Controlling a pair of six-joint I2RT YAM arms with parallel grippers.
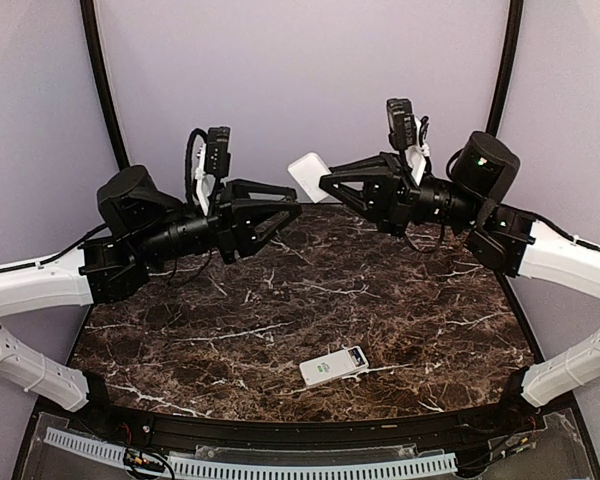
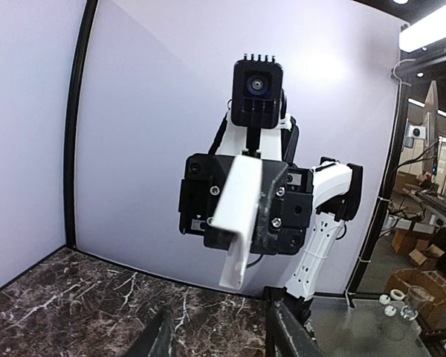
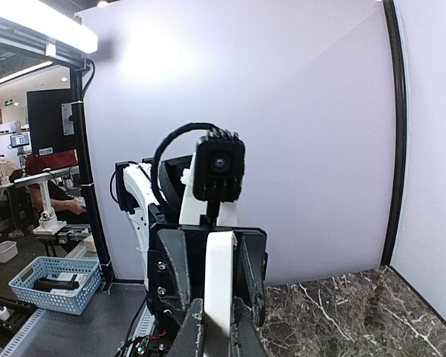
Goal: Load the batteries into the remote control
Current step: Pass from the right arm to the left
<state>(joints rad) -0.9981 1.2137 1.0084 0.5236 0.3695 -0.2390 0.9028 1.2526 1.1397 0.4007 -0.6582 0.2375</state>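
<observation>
Basically, remote control (image 1: 334, 367) lies flat near front edge of table (image 1: 230, 330), long axis approx L-R, well below both raised grippers, slightly to R side; right gripper (image 1: 323, 182) clamped on a white panel (image 1: 307, 176), left gripper (image 1: 298, 207) fingers apart & empty; batteries not visible.

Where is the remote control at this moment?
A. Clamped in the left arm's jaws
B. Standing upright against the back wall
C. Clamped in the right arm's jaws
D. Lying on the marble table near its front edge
D: the remote control lies flat on the marble table near its front edge, apart from both arms; the only thing held up in the air is a thin white panel.
</observation>
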